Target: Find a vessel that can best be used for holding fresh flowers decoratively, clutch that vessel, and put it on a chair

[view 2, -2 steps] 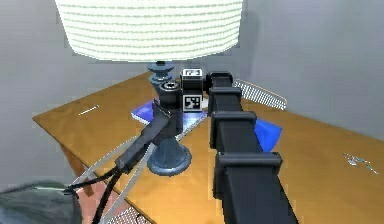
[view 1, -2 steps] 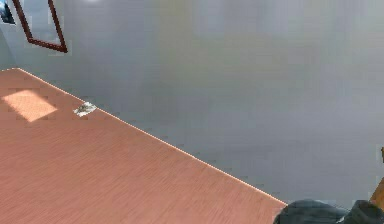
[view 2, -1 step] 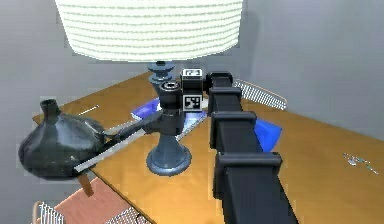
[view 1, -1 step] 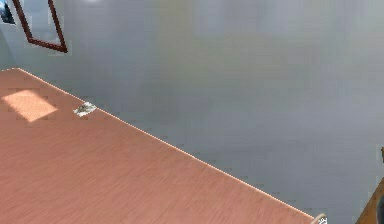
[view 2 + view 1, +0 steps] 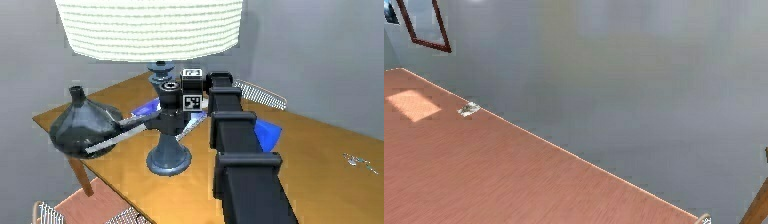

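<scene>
Honestly, cannot tell whether claw (image 5: 118, 134) holds vase (image 5: 75, 125).

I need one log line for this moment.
stage: reaching | tool near dark vase on wooden table | hold: cannot tell

On the table (image 5: 310, 150), the vase (image 5: 80, 125) stands left of the lamp (image 5: 170, 155), the arm (image 5: 240, 150) right of it. A small thing (image 5: 469, 109) lies on the floor (image 5: 484, 170) by the wall (image 5: 614, 80).

wooden table (image 5: 325, 138) | dark vase (image 5: 80, 126) | lamp base (image 5: 170, 157) | blue item (image 5: 266, 132)
</scene>
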### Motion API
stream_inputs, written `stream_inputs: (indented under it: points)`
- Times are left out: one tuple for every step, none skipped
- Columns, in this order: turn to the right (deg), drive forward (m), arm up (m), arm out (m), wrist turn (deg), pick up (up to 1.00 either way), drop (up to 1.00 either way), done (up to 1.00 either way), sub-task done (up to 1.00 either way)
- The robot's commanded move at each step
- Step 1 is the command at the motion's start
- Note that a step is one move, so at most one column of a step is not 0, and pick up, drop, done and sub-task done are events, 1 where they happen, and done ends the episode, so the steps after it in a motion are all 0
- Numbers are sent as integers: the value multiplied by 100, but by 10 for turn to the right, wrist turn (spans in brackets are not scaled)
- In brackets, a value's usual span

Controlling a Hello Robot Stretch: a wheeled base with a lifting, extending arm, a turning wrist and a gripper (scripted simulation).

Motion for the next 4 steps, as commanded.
stream_inputs:
  points:
    - [0, 0, -38, 0, 0, 0, 0, 0, 0]
    - [0, 0, -50, 0, 0, 0, 0, 0, 0]
    - [0, 0, 0, 0, 0, 0, 100, 0, 0]
    - [0, 0, 0, -10, 0, 0, 0, 0, 0]
